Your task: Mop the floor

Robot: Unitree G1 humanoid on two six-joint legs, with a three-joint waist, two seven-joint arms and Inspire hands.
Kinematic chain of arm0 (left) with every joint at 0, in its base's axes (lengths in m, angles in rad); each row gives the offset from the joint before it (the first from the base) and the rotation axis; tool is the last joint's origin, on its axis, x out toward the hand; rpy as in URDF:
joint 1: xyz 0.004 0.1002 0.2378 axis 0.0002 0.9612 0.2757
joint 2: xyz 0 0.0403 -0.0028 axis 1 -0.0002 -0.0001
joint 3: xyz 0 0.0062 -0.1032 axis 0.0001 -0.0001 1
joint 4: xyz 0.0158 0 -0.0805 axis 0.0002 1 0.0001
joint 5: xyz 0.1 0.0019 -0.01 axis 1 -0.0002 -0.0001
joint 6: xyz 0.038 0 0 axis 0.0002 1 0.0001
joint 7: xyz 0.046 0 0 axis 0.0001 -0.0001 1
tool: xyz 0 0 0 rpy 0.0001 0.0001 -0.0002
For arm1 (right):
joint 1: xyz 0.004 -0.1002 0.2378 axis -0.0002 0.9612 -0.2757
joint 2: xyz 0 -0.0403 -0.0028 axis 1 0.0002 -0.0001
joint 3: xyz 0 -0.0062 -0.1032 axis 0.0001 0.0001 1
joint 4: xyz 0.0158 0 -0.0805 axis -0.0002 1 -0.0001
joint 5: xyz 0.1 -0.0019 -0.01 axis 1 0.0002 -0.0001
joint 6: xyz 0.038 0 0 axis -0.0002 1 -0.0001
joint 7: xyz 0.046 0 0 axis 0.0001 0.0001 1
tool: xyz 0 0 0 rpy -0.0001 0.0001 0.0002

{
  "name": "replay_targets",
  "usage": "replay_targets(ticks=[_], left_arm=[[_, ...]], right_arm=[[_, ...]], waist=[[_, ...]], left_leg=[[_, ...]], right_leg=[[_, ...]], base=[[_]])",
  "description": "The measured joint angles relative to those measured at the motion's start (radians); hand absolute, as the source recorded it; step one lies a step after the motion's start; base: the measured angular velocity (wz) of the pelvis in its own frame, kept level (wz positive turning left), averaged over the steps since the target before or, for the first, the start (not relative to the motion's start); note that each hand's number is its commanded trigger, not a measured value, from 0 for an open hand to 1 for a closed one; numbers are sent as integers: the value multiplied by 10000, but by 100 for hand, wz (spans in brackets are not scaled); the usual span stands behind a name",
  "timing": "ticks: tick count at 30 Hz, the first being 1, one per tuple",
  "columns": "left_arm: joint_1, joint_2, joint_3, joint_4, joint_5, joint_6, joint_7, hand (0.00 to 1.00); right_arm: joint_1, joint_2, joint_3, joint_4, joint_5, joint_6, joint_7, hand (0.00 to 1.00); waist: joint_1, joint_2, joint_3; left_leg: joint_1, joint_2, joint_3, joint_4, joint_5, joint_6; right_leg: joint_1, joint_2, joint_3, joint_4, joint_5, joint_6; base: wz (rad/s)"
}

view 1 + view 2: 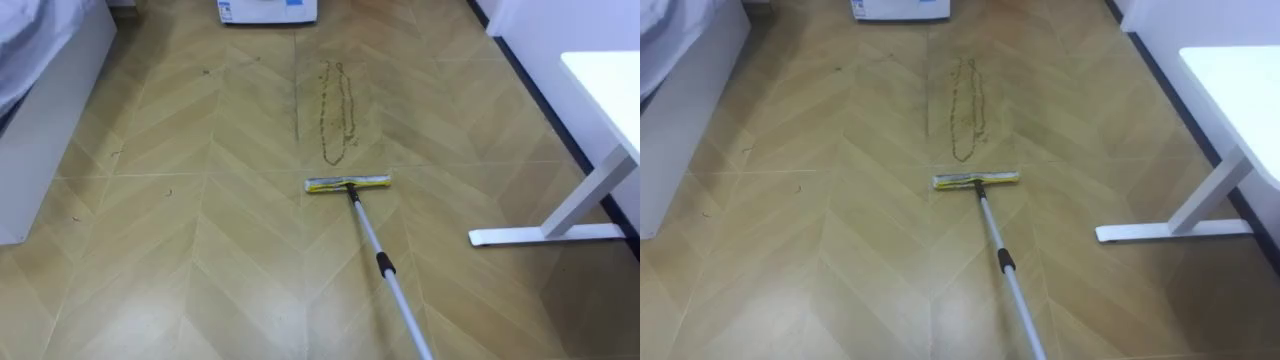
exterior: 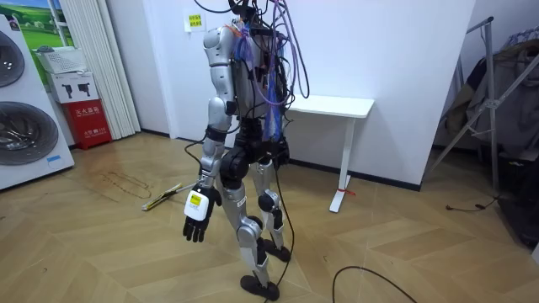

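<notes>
As the eye views have it, the mop head [image 1: 347,184] lies flat on the floor [image 1: 180,260], square across the boards. The pole [image 1: 372,240] slants back from it to the near right and out of frame. Just beyond the head, a thin looped stain [image 1: 336,110] runs off toward the far end, its near tip close to the head but apart from it. A desk [image 1: 600,80] stands at the right, well clear of the pole. What holds the pole's near end cannot be told from here.

From the room view, the robot stands upright in mid-floor, facing a washer [image 2: 25,126] at that view's left, with the desk behind it by the wall. Its left hand [image 2: 195,220] hangs beside the thigh, fingers loose and apart, holding nothing. The mop lies low on the floor ahead of its feet, the head just short of the stain.

The step in hand looks like the approach to the dirt. The head is lined up below the stain and has not yet gone over it, so the mopping seems barely begun. The next move calls for a straight push away from the robot along the stain's length, head kept flat and pressed down, then a draw back. Veering right would bring the pole toward the desk.
</notes>
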Motion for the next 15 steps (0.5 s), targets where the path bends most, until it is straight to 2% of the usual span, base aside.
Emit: replay_targets(ticks=[8, 15], left_arm=[[-16, -3, -28, -1, -1, 0, 2, 0], [-139, -14, -216, 33, -11, 56, 6, 0]], right_arm=[[-37, -1, 17, 29, 103, 15, -60, 100], [-494, 6, 124, 400, 347, 28, -372, 100]], waist=[[3, -52, 23], [15, -51, -20]], left_leg=[[-24, 4, 1, 9, 0, 0], [-557, -2, 11, 108, 1, 0]], right_leg=[[-12, -3, -9, -27, -1, -4], [-714, -25, 1, 241, 12, -31]], base=[[0], [-1]])
